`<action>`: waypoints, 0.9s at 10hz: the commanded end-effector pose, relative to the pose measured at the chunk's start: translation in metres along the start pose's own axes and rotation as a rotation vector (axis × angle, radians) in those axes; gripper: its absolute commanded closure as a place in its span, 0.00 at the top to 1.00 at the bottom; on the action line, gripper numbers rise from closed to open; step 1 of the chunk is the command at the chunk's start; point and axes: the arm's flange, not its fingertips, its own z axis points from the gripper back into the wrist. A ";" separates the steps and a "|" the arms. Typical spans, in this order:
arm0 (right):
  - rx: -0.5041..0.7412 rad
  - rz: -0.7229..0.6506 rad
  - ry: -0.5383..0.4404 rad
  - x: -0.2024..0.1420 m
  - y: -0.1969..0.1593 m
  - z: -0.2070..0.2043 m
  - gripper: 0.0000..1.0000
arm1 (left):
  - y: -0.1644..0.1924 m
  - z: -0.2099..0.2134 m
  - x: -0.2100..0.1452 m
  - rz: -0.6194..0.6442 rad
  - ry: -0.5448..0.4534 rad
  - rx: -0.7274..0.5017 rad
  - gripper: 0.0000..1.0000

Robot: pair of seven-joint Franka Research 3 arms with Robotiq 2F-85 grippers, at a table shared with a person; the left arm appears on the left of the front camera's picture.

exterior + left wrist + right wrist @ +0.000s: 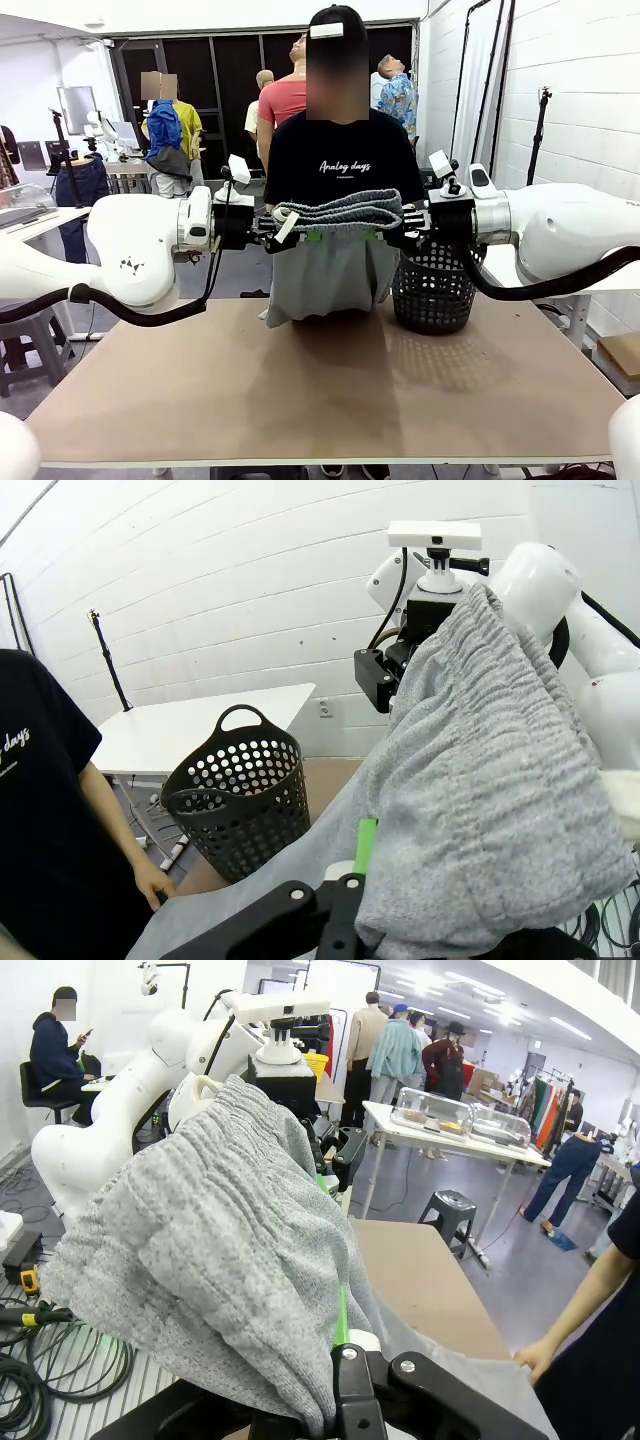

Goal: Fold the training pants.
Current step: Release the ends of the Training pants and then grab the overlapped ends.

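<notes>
Training pants (335, 262): grey, stretched by the gathered waistband between the two grippers, hanging above the far edge of the table (320, 390), directly in front of the person. Left gripper (300, 232): clamped on the waistband's left end. Right gripper (385, 232): clamped on its right end. Black basket (432, 290): stands on the table, just beside the hanging cloth. Person's hand (155, 883): at the cloth's lower edge.

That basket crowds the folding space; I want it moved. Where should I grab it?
Take the black basket by the arched handle standing up from its rim, reaching down from above: the loop is open and upright, while the tapering wall looks too wide to pinch.
</notes>
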 end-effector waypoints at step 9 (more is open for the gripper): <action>0.007 0.001 -0.008 0.002 0.003 0.000 0.00 | 0.000 -0.001 0.002 -0.001 -0.003 -0.001 0.00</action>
